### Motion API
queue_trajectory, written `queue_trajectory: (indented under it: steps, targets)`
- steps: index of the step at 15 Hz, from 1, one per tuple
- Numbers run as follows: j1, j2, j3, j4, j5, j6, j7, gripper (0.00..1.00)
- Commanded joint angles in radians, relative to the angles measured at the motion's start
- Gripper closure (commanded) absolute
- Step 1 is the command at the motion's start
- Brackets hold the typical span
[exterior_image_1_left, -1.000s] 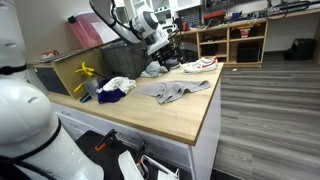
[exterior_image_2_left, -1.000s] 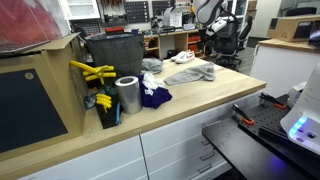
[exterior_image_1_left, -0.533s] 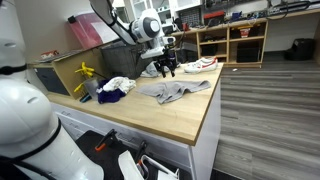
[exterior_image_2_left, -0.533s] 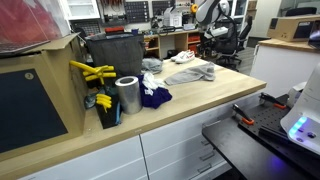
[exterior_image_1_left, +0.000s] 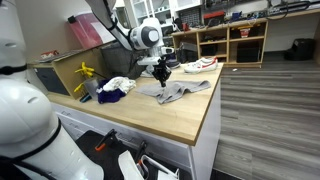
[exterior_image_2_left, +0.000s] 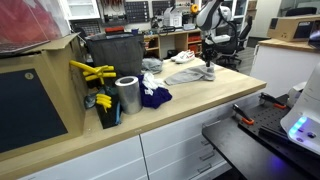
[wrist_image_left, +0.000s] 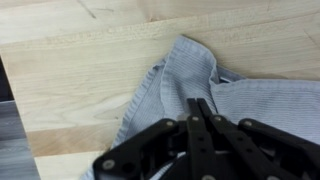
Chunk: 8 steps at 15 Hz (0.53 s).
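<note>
Lowered since before, our gripper (exterior_image_1_left: 162, 76) now hovers empty above the grey cloth (exterior_image_1_left: 175, 92) on the worktop (exterior_image_1_left: 170, 118), with its fingers (wrist_image_left: 190, 125) closed. We think the grasping step is in hand; next it calls for opening the fingers and lowering to the cloth.

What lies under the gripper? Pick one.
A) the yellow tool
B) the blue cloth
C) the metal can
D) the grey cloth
D: in the wrist view the gripper, its fingers together, points down at the grey cloth lying on the wooden table.
</note>
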Motion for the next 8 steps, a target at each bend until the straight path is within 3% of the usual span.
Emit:
queue_trajectory:
  steps: [1,8]
  targets:
    - [0.006,0.006,0.002,-0.028,0.018,0.026,0.008,1.0]
    - [0.025,0.072,-0.009,-0.023,-0.017,0.068,0.012,1.0]
